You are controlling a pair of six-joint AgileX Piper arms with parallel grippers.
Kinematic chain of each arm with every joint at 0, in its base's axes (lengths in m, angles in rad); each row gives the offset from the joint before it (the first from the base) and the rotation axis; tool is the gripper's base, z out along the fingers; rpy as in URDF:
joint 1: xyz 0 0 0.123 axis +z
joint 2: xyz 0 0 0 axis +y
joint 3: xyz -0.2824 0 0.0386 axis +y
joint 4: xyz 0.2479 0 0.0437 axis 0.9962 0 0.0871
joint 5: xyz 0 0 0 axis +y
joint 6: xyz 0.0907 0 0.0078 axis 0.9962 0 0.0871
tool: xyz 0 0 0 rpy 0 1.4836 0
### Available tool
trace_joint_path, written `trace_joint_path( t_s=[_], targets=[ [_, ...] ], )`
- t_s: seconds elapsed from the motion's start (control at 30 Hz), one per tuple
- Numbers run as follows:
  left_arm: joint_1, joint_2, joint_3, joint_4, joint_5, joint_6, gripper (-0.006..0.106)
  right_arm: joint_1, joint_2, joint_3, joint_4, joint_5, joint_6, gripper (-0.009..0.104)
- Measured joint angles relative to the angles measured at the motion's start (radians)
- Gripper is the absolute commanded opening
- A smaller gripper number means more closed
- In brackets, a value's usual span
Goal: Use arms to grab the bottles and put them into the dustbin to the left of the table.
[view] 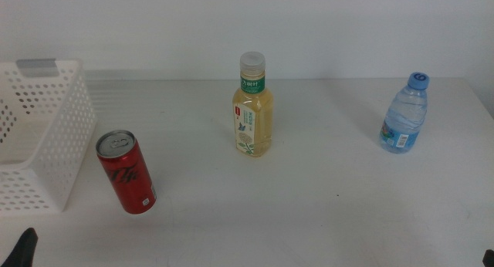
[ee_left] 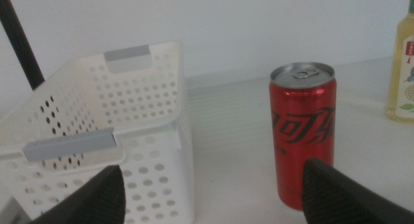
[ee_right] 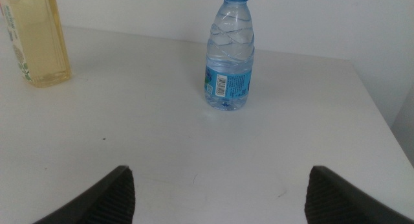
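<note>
White, flat and plain, the large tabletop (view: 309, 213) carries everything in the scene. At its left edge sits the white rectangular plastic basket (view: 58, 136) with perforated walls and a grey tab (view: 36, 65) on its far rim; nothing shows inside it. Near the centre, toward the far side, stands the pale-yellow tea bottle (view: 253, 113) with whitish cap and green neck label, upright. Well apart at the far right stands the smaller clear water bottle (view: 404, 116) with blue cap, also upright. Nearer, just beside the basket's right wall but not touching it, stands the red soda can (view: 126, 172).

Left gripper (ee_left: 213, 191): raised at the near left, jaws spread wide and holding nothing, facing the can and the basket. Right gripper (ee_right: 220, 191): waiting at the near right, jaws likewise parted and empty, facing the water bottle.

Stage, as judged: the opening step, with no item yet grasped or binned. A likely next move is an advance by either arm until its jaws straddle the item ahead, then closure around the body.
</note>
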Motion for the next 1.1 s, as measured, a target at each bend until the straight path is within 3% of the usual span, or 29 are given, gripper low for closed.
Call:
trace_joint_path(
  t_s=[0.7,1.1],
  targets=[
    [-0.072,0.453,-0.29,-0.05,-0.002,-0.004,0.09,0.0,0.0,0.0,0.0,0.0,0.0,0.07],
    [-0.078,0.48,-0.312,-0.145,-0.103,-0.023,0.09,0.0,0.0,0.0,0.0,0.0,0.0,0.07]
  ],
)
